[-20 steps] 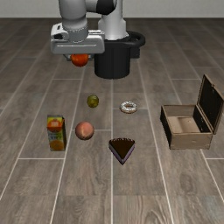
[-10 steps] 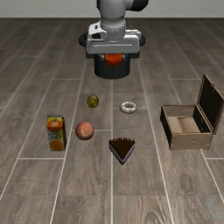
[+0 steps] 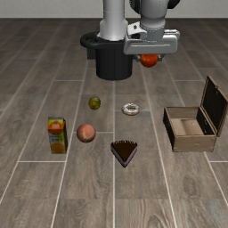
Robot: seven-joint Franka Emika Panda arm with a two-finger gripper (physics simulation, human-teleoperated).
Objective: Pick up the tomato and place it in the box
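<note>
Here the gripper (image 3: pixel 150 52) is clamped on the tomato (image 3: pixel 150 61), its fingers touching both sides. The box (image 3: pixel 189 142) lies well apart.

ext cam | front+above | tilted down | mid dist | whole wood floor (image 3: pixel 36 196)

Top of tomato (image 3: pixel 150 61) behind the jaws; arm (image 3: pixel 112 18) beyond top edge.

The end effector (image 3: pixel 149 56), carrying the tomato (image 3: pixel 150 61), has swung from the exterior view's left to its right.
</note>
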